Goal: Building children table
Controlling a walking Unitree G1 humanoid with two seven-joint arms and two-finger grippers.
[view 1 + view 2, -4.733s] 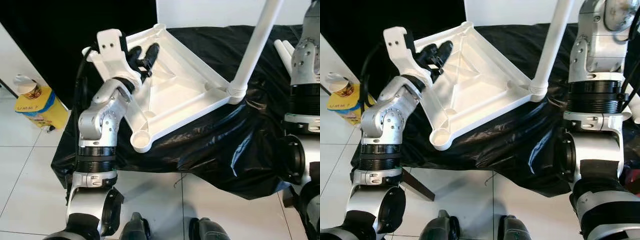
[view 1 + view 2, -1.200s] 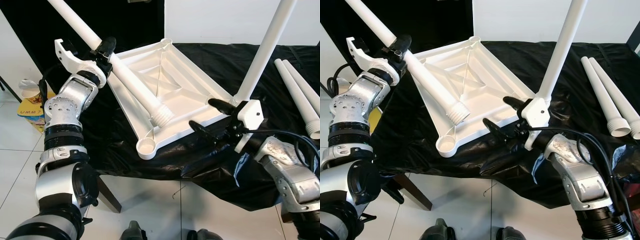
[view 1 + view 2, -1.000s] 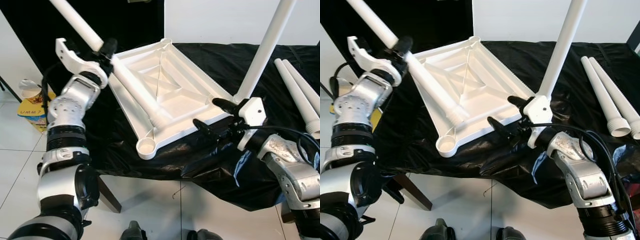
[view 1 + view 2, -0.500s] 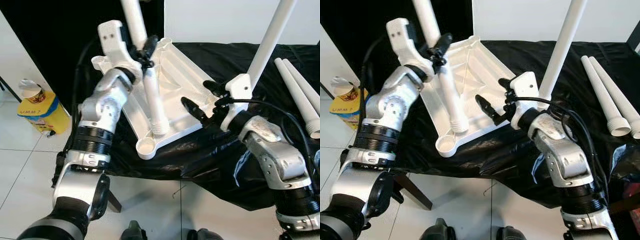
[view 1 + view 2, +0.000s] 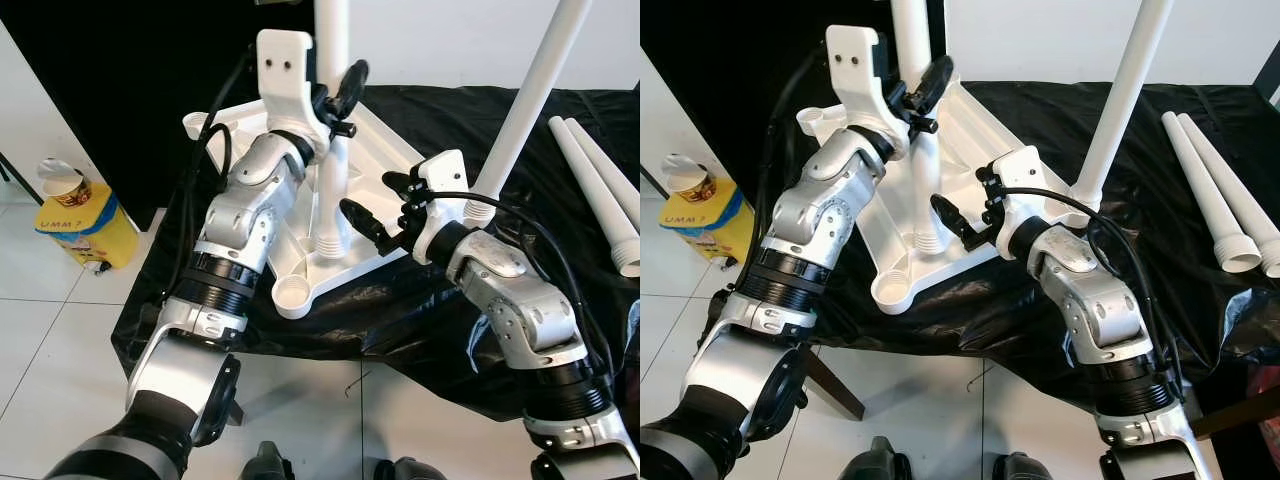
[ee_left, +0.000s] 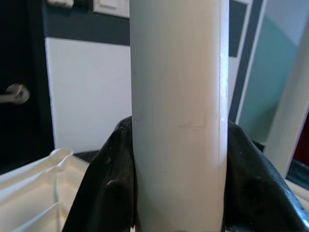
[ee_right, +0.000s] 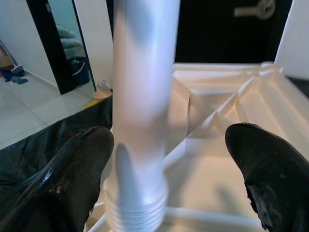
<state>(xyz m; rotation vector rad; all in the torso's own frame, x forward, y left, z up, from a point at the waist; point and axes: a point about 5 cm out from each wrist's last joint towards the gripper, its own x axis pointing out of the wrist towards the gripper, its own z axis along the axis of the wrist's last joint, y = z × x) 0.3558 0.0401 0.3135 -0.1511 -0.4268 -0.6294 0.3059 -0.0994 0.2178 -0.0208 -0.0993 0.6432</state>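
While the top of the held leg (image 5: 331, 150) runs out of frame, its threaded end hangs just above the upturned white tabletop (image 5: 372, 160), just behind the empty socket (image 5: 291, 294) at the table's near corner. Half a second ago that leg leaned; now it is vertical. The right gripper (image 5: 382, 205), fingers spread wide, hovers beside the leg's lower end without touching it, having moved in from the right. The left gripper (image 5: 335, 97) pinches the leg higher up. Black sheeting (image 5: 460, 320) covers the table. A second leg (image 5: 520, 110) stands fitted at the tabletop's right corner; two loose legs (image 5: 600, 190) lie by the table's right edge. White floor tiles (image 5: 60, 330) and a yellow box (image 5: 85, 220) flank the left.
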